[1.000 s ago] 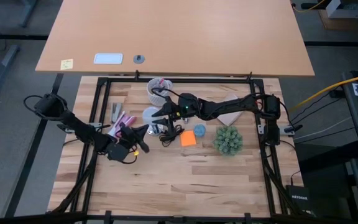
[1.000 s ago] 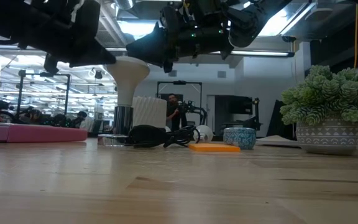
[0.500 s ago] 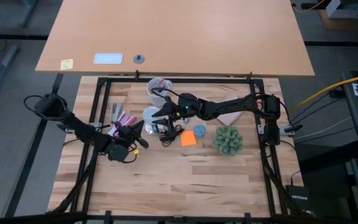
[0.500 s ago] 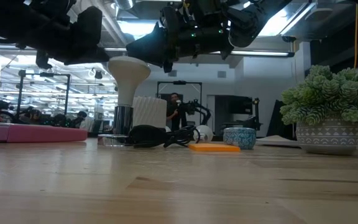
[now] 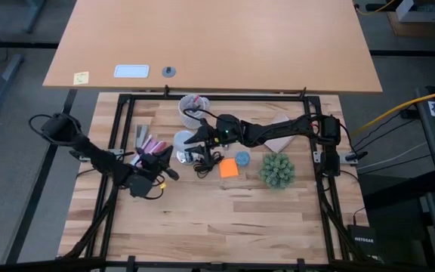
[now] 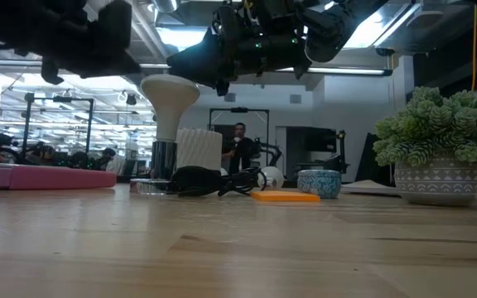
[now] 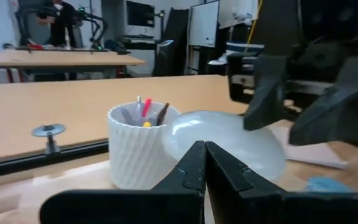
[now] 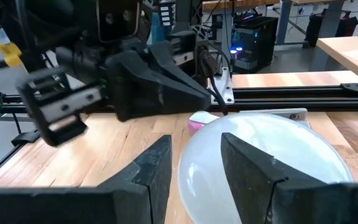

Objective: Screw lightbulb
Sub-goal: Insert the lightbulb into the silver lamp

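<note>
The white lightbulb (image 6: 170,95) stands upright, its narrow base in the silver socket (image 6: 151,186) on the table. From above it shows as a white dome (image 5: 182,140). My right gripper (image 5: 196,140) reaches in from the table's right. It is open, and its fingertips (image 8: 235,149) stand over the dome's top, nearer its right side. My left gripper (image 5: 174,153) comes from the near left, shut and level. Its tip (image 7: 204,155) is beside the dome's near-left side. My right gripper's open fingertips lie close over the top of the bulb's dome (image 8: 309,155); whether they touch it I cannot tell. My left gripper's shut tip points level at the dome's side (image 7: 229,140); whether it touches I cannot tell.
A white ribbed cup of pens (image 5: 193,107) stands just beyond the bulb. The black cord (image 5: 206,162), an orange sticky note (image 5: 229,168), a small blue bowl (image 5: 242,159) and a potted plant (image 5: 277,170) lie to the right. Pink items (image 5: 148,145) lie to the left.
My left gripper has turned at the wrist and swung a little toward the far edge, a little away from the bulb, staying shut. The bulb has kept still.
</note>
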